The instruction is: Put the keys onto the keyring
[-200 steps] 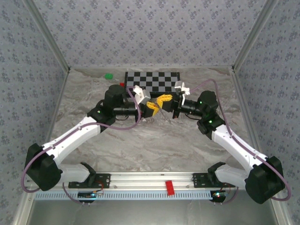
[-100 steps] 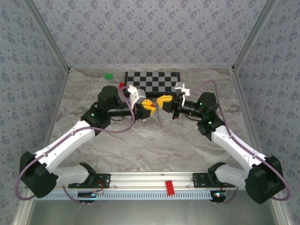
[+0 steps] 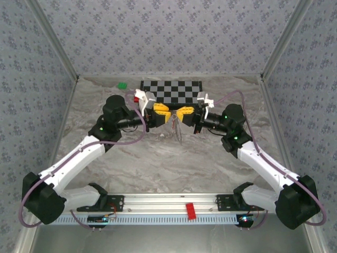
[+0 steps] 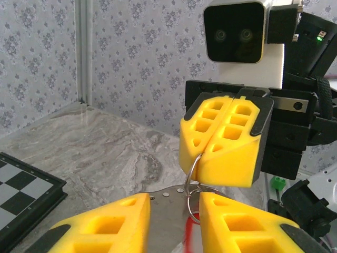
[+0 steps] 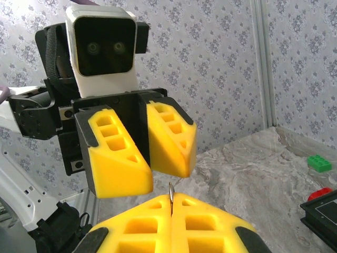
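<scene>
Right claw (image 4: pixel 225 141): pads pressed together on the keyring (image 4: pixel 192 174), pinching the thin wire between them so the loop hangs free below, clear of the counter (image 3: pixel 158 158).
Left claw (image 5: pixel 143 148): pads parted with a narrow gap, facing the right claw nose to nose just in front of the chessboard (image 3: pixel 171 89); nothing sits between its pads in the right wrist view.
Keyring: a fine grey wire, gripped at its top; in the left wrist view it curves down out of the right claw's seam, and in the top view it dangles between the two claws as a faint thin loop.
Key (image 4: pixel 190 240): a blurred red sliver low in the gap of the left claw, just under the ring; whether it is already threaded on cannot be told.
Why mid-air: holding the ring up leaves its loop open to reach from the other side.
Why parted: likely a release or a regrip at the ring, judged from the closeness alone.
Elsewhere: green block (image 3: pixel 121 85) near the far left wall, well apart from the work.
</scene>
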Robot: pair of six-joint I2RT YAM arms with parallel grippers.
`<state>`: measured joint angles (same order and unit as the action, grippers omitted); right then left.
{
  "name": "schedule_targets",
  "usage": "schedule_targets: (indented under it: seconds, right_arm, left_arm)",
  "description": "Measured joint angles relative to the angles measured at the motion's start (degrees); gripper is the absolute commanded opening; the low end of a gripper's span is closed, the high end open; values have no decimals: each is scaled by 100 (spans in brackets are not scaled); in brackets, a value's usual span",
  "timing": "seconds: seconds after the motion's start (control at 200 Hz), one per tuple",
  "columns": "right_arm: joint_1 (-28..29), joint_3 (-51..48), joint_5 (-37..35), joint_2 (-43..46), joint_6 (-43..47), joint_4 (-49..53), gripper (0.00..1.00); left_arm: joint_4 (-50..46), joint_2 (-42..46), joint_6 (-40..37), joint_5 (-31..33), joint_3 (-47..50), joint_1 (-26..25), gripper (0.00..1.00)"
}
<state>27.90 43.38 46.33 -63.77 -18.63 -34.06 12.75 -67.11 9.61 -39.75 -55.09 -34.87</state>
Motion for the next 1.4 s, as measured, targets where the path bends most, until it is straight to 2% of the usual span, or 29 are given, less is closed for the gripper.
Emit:
schedule_targets:
  seconds: [0.39,0.49,0.835,1.025,1.084,1.319,1.399]
  right_arm:
    - [26,0,0,-2,0,-7,0]
    - [37,0,2,-4,0,-7,0]
    - [61,0,0,-15,0,-9,0]
    - [63,0,0,-37,0,-44,0]
    - [63,0,0,-37,0,-48,0]
    - [59,-2,-7,-39,0,-50,0]
    - [59,-13,-26,-39,9,-22,10]
  left_arm:
    - [363,-256,256,-315,0,-39,29]
    - [404,-293,302,-354,-2,-72,25]
    - [579,-400,369,-487,-2,-92,20]
    - [680,-437,446,-595,-2,-90,8]
    - [684,-437,457,-603,-2,-85,0]
    - [673,-439,444,-612,-2,-83,0]
    - [568,-437,339,-605,-26,-83,0]
